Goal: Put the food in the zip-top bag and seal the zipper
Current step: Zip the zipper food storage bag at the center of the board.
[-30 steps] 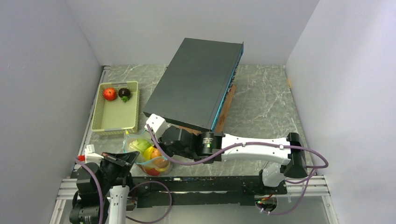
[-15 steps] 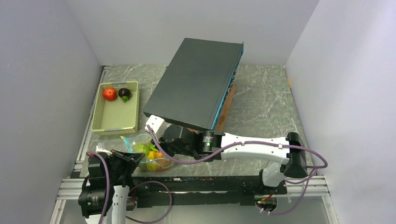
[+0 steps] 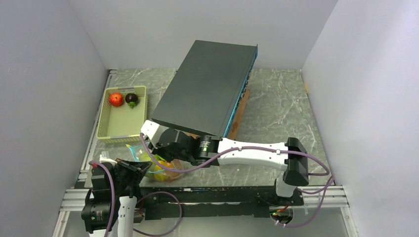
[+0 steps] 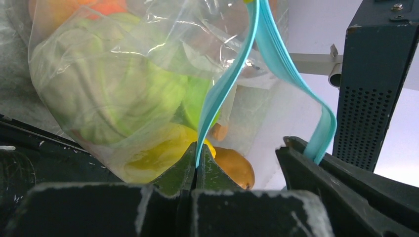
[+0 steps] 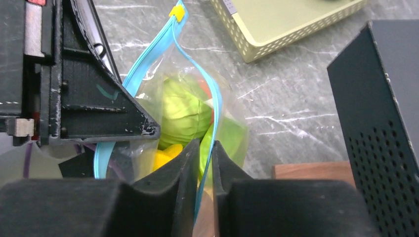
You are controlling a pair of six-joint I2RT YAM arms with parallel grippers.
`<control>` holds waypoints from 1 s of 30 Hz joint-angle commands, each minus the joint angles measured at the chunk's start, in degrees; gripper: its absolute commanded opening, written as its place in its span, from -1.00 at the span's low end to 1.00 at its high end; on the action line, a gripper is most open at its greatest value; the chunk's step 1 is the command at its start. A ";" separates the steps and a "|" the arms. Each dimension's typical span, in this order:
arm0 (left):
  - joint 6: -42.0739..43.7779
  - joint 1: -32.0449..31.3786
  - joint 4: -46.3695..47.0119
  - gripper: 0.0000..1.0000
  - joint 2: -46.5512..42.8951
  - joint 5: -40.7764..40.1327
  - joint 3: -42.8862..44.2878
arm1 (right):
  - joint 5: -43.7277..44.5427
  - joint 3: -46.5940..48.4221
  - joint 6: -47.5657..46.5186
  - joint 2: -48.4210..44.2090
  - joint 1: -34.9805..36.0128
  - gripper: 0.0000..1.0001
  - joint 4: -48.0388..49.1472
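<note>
The right pincer [image 5: 205,148] is just closing around the clear floppy plastic bag's [image 5: 185,116] teal zipper strip [image 5: 216,106], which the left pincer [image 4: 196,168] keeps clenched, so the mouth remains unsealed.

No text, number or brand could be read in any view. A small white label [image 5: 226,5] on the rim of the pale yellow-green basket [image 5: 296,29] carried dark print too small to make out. A round sticker [image 3: 203,144] on the wrist joint of the right arm [image 3: 252,153] showed only pale and green patches, its characters blurred. A white tag [image 3: 102,159] beside the left arm [image 3: 106,197] bore no legible marks.
</note>
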 commanded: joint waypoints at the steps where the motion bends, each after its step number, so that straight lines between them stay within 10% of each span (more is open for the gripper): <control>1: -1.45 0.13 2.34 -1.00 -8.21 -2.71 2.70 | -4.34 2.64 -5.25 0.38 -0.27 -0.87 4.39; 22: -3.03 0.22 12.61 -0.40 -6.58 0.24 0.41 | -25.57 0.34 -14.18 0.59 0.36 -1.00 3.00; 30: -1.04 0.17 14.44 0.47 -7.30 2.46 -0.15 | -25.98 2.22 -15.23 1.92 0.06 -1.00 0.98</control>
